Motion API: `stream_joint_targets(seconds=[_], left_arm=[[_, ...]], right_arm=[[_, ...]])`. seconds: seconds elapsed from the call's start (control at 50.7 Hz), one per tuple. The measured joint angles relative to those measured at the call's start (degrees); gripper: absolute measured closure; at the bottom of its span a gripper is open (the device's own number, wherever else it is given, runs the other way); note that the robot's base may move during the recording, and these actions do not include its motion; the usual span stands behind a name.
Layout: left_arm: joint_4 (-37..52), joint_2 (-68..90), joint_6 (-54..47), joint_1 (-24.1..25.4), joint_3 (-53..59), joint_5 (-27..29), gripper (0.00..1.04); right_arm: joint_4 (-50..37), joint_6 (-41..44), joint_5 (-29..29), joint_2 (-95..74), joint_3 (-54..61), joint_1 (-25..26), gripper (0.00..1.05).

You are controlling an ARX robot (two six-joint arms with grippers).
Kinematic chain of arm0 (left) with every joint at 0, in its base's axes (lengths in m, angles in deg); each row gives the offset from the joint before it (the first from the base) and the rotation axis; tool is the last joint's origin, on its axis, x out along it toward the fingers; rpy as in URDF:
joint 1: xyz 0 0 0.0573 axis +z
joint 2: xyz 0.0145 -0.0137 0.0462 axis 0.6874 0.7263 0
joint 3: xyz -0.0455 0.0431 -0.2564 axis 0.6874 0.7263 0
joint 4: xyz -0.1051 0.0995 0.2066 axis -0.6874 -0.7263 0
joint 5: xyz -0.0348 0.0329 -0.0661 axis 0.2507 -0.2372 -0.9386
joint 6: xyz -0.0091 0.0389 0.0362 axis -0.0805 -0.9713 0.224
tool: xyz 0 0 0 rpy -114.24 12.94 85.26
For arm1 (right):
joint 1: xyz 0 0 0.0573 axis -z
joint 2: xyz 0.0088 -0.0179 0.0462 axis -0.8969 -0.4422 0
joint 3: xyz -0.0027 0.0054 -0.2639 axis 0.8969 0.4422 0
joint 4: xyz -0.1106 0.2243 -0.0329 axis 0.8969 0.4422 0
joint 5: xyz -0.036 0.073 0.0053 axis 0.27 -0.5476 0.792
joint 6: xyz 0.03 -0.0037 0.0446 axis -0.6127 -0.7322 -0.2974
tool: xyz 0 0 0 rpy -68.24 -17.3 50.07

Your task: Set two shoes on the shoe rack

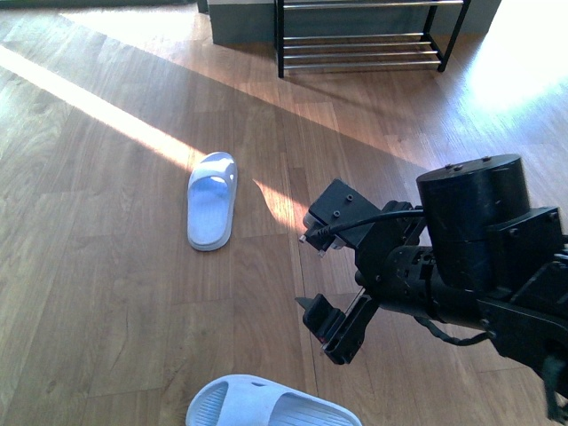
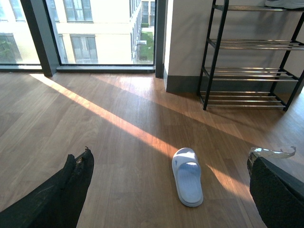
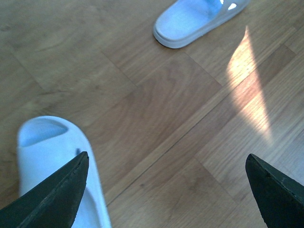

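I'm holding my right hand (image 1: pixel 312 272) wide and empty, nothing racked yet: far slide (image 1: pixel 213 200) and near slide (image 1: pixel 266 406) are both lying well apart from the shoe rack (image 1: pixel 364 39).

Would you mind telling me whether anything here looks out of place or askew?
The two pale blue slides are split up on the floor: the far slide points toward the shoe rack, while the near slide lies crosswise to it. No damage or spill shows.
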Motion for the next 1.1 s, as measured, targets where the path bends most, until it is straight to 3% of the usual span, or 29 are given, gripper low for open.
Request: stream_joint_targets(seconds=[0.177, 0.394, 0.571, 1.104], left_arm=[[0.02, 0.0, 0.0, 0.0, 0.0, 0.0, 0.09], [0.0, 0.0, 0.0, 0.0, 0.0, 0.0, 0.09], [0.0, 0.0, 0.0, 0.0, 0.0, 0.0, 0.09], [0.0, 0.0, 0.0, 0.0, 0.0, 0.0, 0.09]], right_arm=[[-6.38, 6.25, 0.74, -13.73, -5.99, 1.57, 0.09], [-11.72, 12.35, -2.43, -26.62, -8.28, 0.87, 0.09], [-14.97, 11.56, -3.87, -32.06, -9.92, -1.51, 0.09], [-11.1, 7.96, -7.1, -38.01, -16.68, -4.24, 0.09]])
